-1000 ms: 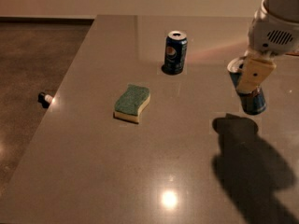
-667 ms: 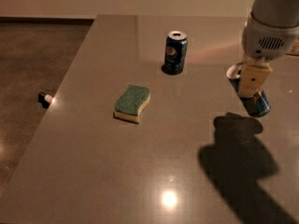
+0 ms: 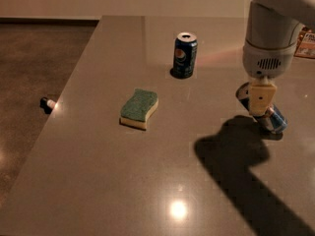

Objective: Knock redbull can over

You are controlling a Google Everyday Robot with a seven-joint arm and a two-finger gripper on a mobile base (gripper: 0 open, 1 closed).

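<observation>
Over the last second the redbull can (image 3: pixel 274 121) goes from being held fairly upright in the gripper (image 3: pixel 260 104) to leaning far over. It now sits low on the right side of the table (image 3: pixel 98 171), its blue and silver body slanting toward us and to the right. A darker rounded end shows on the far side of the arm, up and to the left. We judge it steeply tipped but not yet flat, so the knock is not yet done. Part of the can is hidden, so we cannot say whether it has settled.

The arm also drops lower and moves a little toward us along with the can. The gripper hangs straight down from the white wrist, and its pale lower block is directly in front of the can's middle. It appears to have the can between its fingers. We cannot tell whether the gripper stands wide or narrow from this angle.

The Pepsi can (image 3: pixel 185 54) stands upright and untouched farther back, well apart. The green and yellow sponge (image 3: pixel 139 108) lies where it was, near the table's middle.
</observation>
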